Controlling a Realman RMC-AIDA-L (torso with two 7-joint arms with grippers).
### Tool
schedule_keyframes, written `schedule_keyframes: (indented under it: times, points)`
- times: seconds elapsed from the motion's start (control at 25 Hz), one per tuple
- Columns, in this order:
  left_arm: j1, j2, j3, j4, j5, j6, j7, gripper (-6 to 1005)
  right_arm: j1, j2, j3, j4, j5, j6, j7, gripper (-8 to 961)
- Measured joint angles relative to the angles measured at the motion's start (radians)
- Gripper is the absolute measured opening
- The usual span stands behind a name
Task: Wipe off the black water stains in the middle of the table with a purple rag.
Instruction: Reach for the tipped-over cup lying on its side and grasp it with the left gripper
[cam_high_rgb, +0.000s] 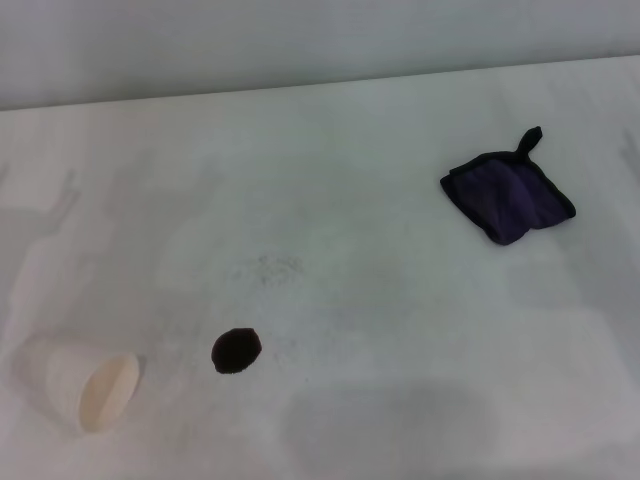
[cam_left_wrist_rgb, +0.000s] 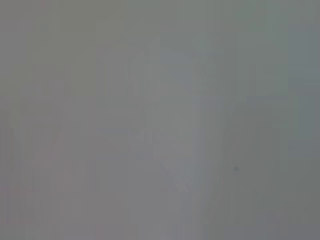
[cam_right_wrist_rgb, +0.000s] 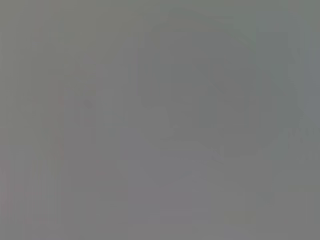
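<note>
Nowhere seen: either set of jaws, left or right, so impossible to tell how far open or holding what. Showed only flat featureless grey in both wrist views, with no fingers and no object to make out. Showed everything else in the head view alone.

Lay spread across that view, the worktop (cam_high_rgb: 400, 330): broad, white, matte, faintly scuffed with grey. Sat at about seven o'clock from the worktop's middle, the black water stains (cam_high_rgb: 236, 351): one small roundish blot, solid dark, edges slightly ragged. Lay at about two o'clock, well apart from the blot, the purple rag (cam_high_rgb: 507, 196): a small folded cloth, dark purple, soft-looking, roughly diamond-shaped, trimmed in black, with a short black loop sticking up from its far corner. Touched nothing but the worktop.

Lay tipped on its side at about eight o'clock, near the blot but not touching it, a white opaque cup (cam_high_rgb: 82, 383), its pale round mouth turned toward the blot. Marked the surface just beyond the blot, toward twelve o'clock, a faint grey speckled smudge (cam_high_rgb: 273, 268). Ran along the far edge, a plain pale wall (cam_high_rgb: 300, 45).
</note>
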Motion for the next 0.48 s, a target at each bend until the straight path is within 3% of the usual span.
schedule_keyframes:
  times: [0.48]
  points:
    - [0.005,0.000,0.001,-0.009,0.002,-0.006,0.000,893,-0.005,0.000,-0.009,0.003,-0.007,0.001,0.000,873]
